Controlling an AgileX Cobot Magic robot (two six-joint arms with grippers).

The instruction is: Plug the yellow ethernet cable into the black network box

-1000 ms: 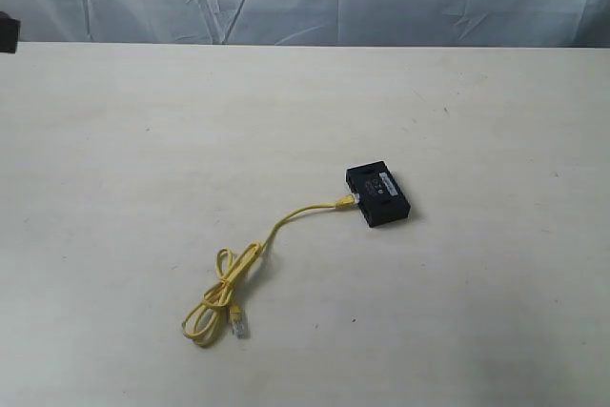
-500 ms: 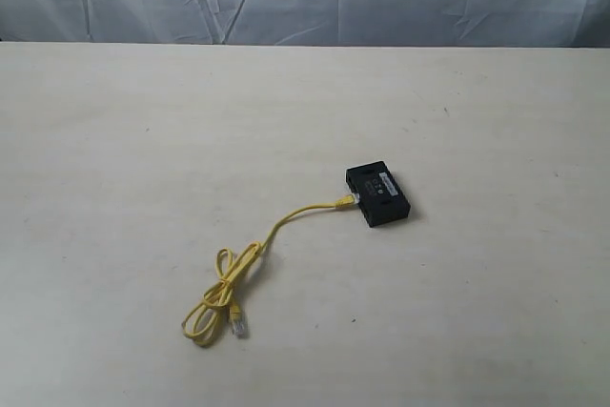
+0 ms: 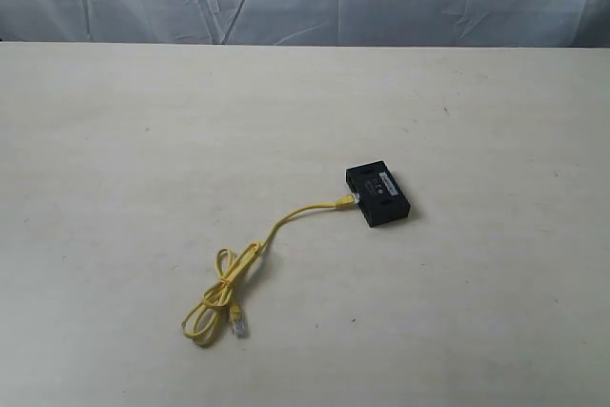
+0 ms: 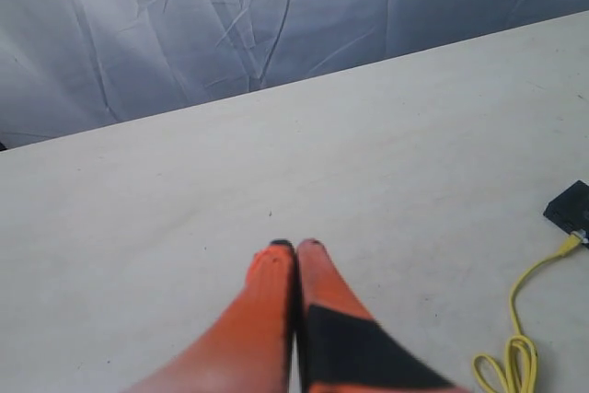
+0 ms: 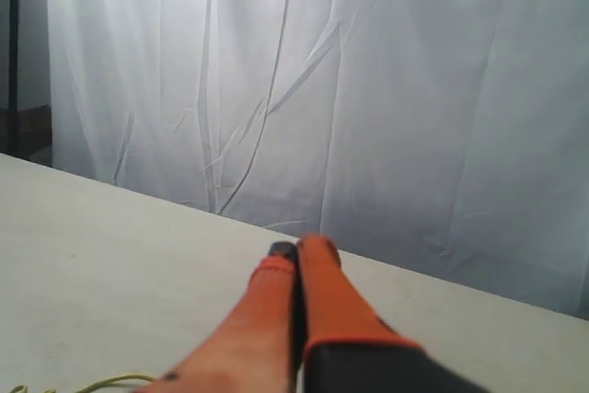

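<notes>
Yellow cable [image 3: 229, 283], entry one. Position? —Clerk

On the table [image 3: 114, 140], all on the port side of the box [image 3: 379, 194]. One plug [image 3: 349, 200] touches the box at a port and looks seated, though it is too small to be sure. The loop [image 3: 214, 302] and the free plug [image 3: 239, 327] lie well apart from the box, toward the near edge. —Keeper

Entry two, grippers? —Clerk

Listed: the left gripper [image 4: 295, 246], orange jaws pressed together, holding nothing, over bare table well apart from the box. Listed: the right gripper [image 5: 296, 248], jaws likewise pressed together and empty, facing the curtain [image 5: 368, 89], with the box outside its view. Neither appears in the exterior view. —Keeper

Handling note for the step? —Clerk

Judged: insertion looks done or nearly so, and what is left is to confirm it. If the plug needs pressing home, brace the box from the side away from the ports with one gripper. Pinch the cord just behind the plug with the other and push straight along the port's line, without twisting. The box looks light and would likely slide if pushed unbraced. Keep clear of the loop, since a snag there would tug the plug out. —Keeper
</notes>
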